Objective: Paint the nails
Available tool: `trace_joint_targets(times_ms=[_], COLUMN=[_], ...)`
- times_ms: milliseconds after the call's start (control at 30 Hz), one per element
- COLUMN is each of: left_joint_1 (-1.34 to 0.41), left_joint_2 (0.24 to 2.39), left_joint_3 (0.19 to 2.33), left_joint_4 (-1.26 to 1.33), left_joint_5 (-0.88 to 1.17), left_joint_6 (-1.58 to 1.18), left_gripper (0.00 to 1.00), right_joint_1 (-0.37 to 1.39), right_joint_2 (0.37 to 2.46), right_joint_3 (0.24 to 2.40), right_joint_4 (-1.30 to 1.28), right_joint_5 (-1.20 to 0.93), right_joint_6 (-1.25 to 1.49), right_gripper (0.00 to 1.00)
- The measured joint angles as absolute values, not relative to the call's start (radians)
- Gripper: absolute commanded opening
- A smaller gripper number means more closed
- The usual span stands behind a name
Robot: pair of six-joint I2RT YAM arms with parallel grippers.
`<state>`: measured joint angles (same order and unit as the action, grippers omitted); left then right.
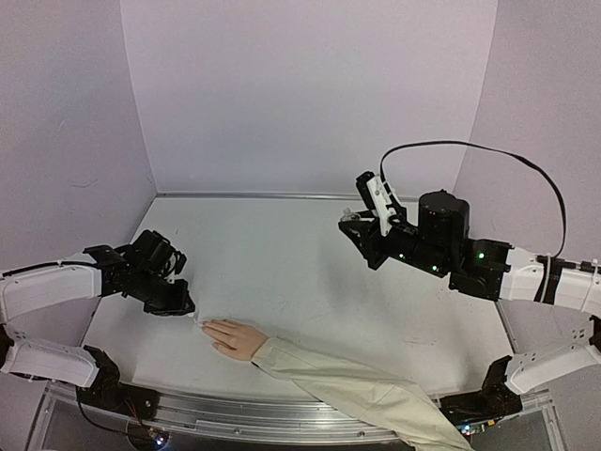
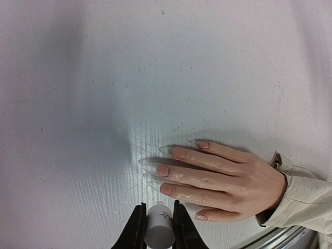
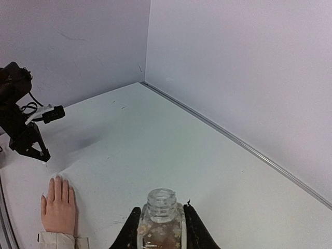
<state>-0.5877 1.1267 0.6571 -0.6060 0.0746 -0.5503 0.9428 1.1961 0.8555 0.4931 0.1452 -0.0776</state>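
The mannequin hand (image 1: 235, 338) lies palm down near the table's front edge, its beige sleeve (image 1: 357, 390) running to the right. In the left wrist view its nails (image 2: 163, 170) are pinkish with long clear tips, fingers pointing left. My left gripper (image 1: 188, 313) is shut on a white cap (image 2: 159, 228) and hovers just left of the fingertips; the cap's tip is near the lowest nail (image 2: 166, 189). My right gripper (image 1: 352, 224) is raised at the back right, shut on an open clear bottle (image 3: 162, 218) with glittery contents.
Pale walls enclose the table (image 1: 300, 272) at the left, back and right. A metal rail (image 1: 282, 413) runs along the near edge. A black cable (image 1: 488, 155) loops above the right arm.
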Motion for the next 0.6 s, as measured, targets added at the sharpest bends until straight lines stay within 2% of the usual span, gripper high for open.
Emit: trace_joint_targets(times_ms=[600], left_joint_1=[-0.587], left_joint_2=[1.214], left_joint_3=[0.666], left_joint_4=[-0.562], left_joint_5=[0.155], left_joint_6=[-0.55], left_gripper=[0.0], right_joint_1=[0.943], right_joint_2=[1.196], right_joint_3=[0.855], right_joint_4=[0.493], right_joint_5=[0.142], right_joint_6=[-0.07], right_gripper=[0.0])
